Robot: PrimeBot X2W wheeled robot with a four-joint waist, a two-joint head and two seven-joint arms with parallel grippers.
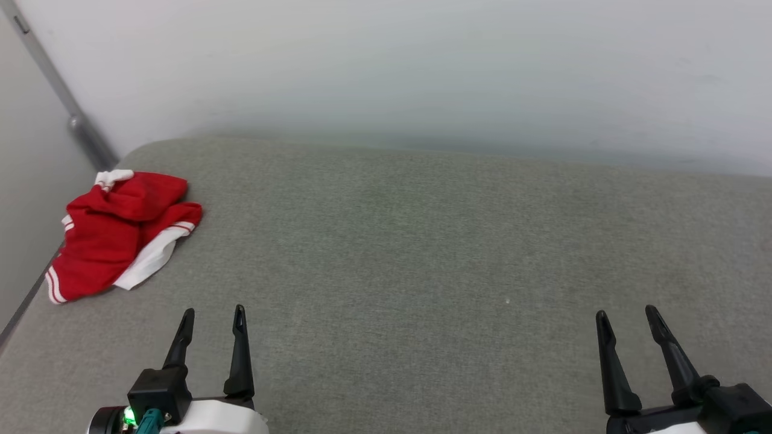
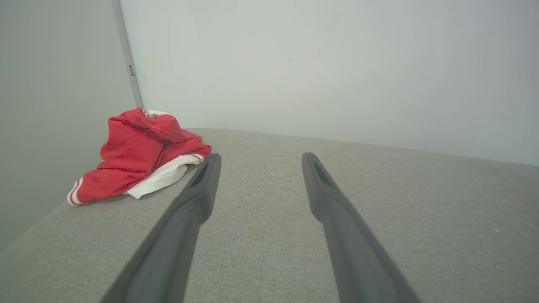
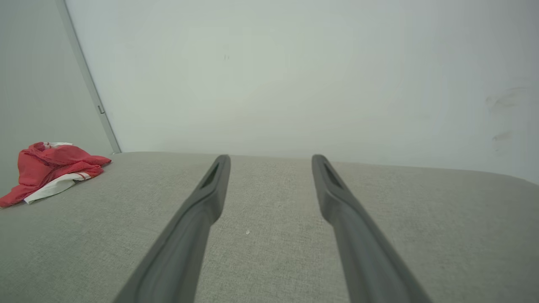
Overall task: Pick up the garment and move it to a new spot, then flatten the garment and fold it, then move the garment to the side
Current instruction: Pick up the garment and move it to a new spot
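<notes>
The garment [image 1: 114, 238] is a red shirt with a white sleeve and red-and-white striped trim. It lies crumpled in a heap at the far left of the grey cushioned surface [image 1: 410, 259], close to its left edge. The left wrist view has the garment [image 2: 134, 155] ahead and to the left; the right wrist view has the garment [image 3: 46, 170] far off at the left. My left gripper [image 1: 214, 312] hovers open near the front edge, a short way nearer than the heap and to its right. At the lower right my right gripper [image 1: 627, 313] stands open with nothing between its fingers.
A pale wall [image 1: 422, 72] rises directly behind the grey surface. A grey vertical rail [image 1: 66, 102] runs down the corner at the far left, just behind the garment. The surface's left edge [image 1: 27, 301] drops off beside the heap.
</notes>
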